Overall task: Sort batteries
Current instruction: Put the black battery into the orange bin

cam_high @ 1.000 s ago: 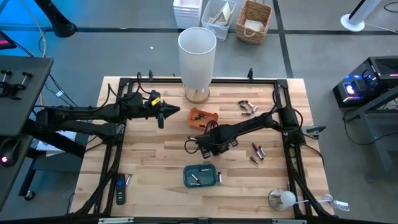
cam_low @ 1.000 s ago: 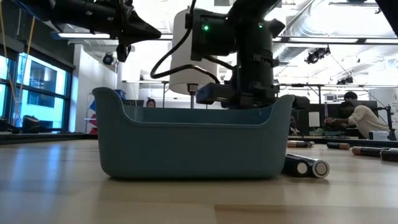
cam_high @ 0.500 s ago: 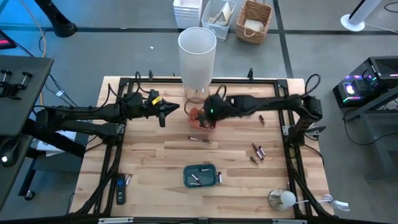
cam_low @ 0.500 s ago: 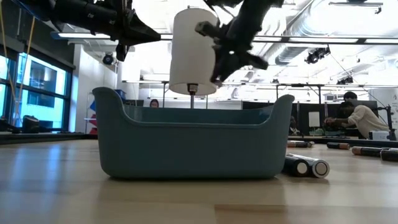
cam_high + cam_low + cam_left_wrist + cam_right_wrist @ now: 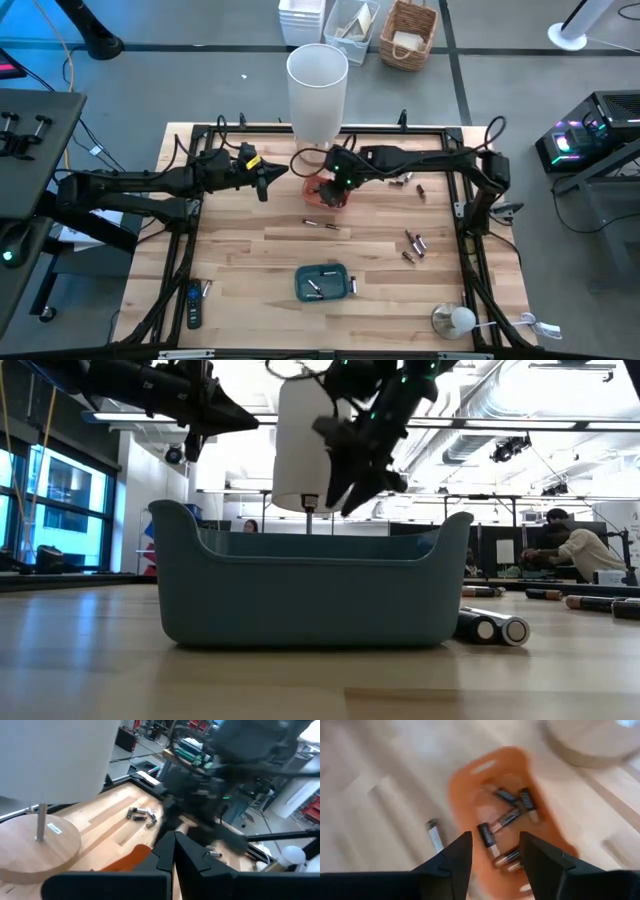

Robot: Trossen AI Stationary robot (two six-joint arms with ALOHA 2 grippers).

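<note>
My right gripper [image 5: 331, 189] hangs open over the orange tray [image 5: 327, 190], fingers slanting down, with nothing between them [image 5: 495, 837]. Several batteries [image 5: 512, 815] lie in that tray, and two batteries lie on the wood beside it. More batteries lie loose on the table [image 5: 320, 224], [image 5: 413, 244], [image 5: 400, 176]. A few rest in the blue tray [image 5: 325, 283], and two lie beside it [image 5: 490, 628]. My left gripper [image 5: 264, 181] is shut, holding nothing, in the air left of the orange tray.
A white lamp [image 5: 318, 85] on a round wooden base stands at the far edge, just behind the orange tray. A black remote [image 5: 194, 306] lies near left, a white bulb [image 5: 456, 320] near right. A black frame [image 5: 200, 135] borders the table.
My right gripper has risen from the table's middle and swung toward the far edge, ending over the orange tray. Its wrist has rolled and tipped on the way. Two batteries now show on the wood where the arm had been.
</note>
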